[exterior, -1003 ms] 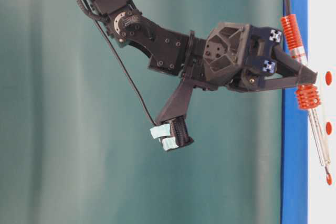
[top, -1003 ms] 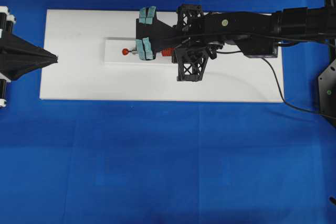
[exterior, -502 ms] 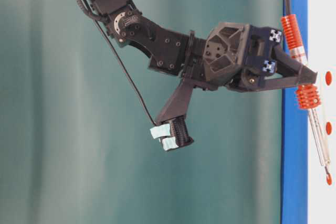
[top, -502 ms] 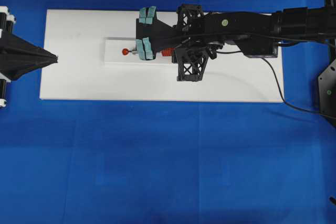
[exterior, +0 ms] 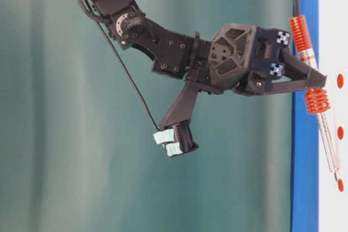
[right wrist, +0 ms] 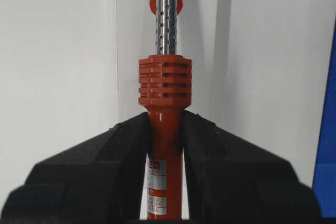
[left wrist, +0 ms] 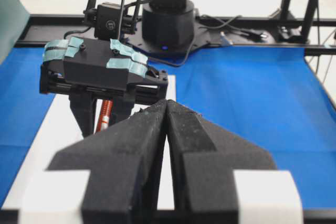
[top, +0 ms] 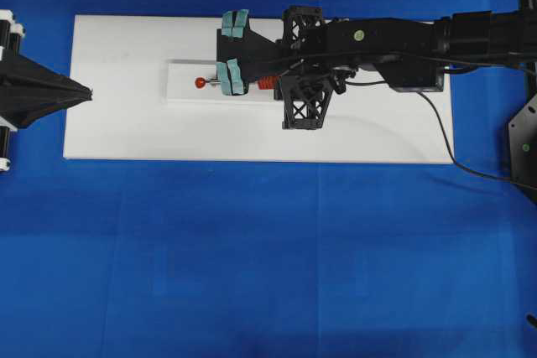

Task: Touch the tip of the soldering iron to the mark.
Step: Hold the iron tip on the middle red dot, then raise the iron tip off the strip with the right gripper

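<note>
Seen from overhead, your right gripper (top: 233,78) reaches in from the right edge to the upper middle of the frame, above a white board (top: 126,123) that lies on the blue table (top: 252,266). Its fingers (right wrist: 126,150) are closed on the red-orange handle of the soldering iron (right wrist: 165,98), as the right wrist view shows plainly. The silver shaft runs straight up that frame and crosses a red dot (right wrist: 154,2) near the top edge; the tip is out of that frame.

In the table-level view the soldering iron (exterior: 317,100) stands at the right edge, slanting down toward the white surface. Three red dots sit there in a column. The middle one lies just beside the shaft. The dark tip is down by the mark, the lowest dot (exterior: 340,185); you cannot tell from this view whether it touches.

Your left gripper (top: 80,93) sits at the left edge of the overhead frame, well apart from the iron. In the left wrist view its fingers (left wrist: 136,145) are pressed together with nothing between them.
</note>
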### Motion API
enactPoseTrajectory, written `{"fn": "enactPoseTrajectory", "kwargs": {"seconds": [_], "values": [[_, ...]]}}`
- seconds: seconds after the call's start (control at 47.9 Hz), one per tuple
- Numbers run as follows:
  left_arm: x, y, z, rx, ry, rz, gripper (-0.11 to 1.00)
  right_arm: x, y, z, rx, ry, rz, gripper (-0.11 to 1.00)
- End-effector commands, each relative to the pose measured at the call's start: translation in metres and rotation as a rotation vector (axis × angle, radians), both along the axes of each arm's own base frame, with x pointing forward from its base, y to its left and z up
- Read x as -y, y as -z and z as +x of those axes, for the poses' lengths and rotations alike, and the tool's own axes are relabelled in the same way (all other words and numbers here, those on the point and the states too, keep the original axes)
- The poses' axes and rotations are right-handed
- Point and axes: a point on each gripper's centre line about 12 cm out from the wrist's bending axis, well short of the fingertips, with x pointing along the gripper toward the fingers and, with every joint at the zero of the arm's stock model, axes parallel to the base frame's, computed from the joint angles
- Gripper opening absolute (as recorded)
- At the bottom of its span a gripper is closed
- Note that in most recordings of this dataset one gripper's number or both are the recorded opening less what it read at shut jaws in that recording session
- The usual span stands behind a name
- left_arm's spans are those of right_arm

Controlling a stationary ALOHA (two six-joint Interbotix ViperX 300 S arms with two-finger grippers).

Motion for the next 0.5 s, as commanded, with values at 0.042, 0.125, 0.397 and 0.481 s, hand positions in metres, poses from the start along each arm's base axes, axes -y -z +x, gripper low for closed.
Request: {"fn": "enactPoseTrajectory", "kwargs": {"seconds": [0.042,0.125,0.397,0.481], "values": [[0.000,-0.005,0.001,0.015,0.002,0.000,0.00,0.001,-0.042,0.002,0.089,0.000,-0.021,0.06],[0.000,-0.005,0.001,0.015,0.002,0.000,0.00,0.001,-0.054,-0.002,0.099,0.002,-0.026,0.06],[0.000,-0.005,0.001,0.015,0.002,0.000,0.00,0.001,-0.087,-0.014,0.113,0.012,-0.044,0.06],[0.000,-0.005,0.001,0.015,0.002,0.000,0.00,0.001,-0.092,-0.016,0.122,0.013,-0.045,0.06]]}}
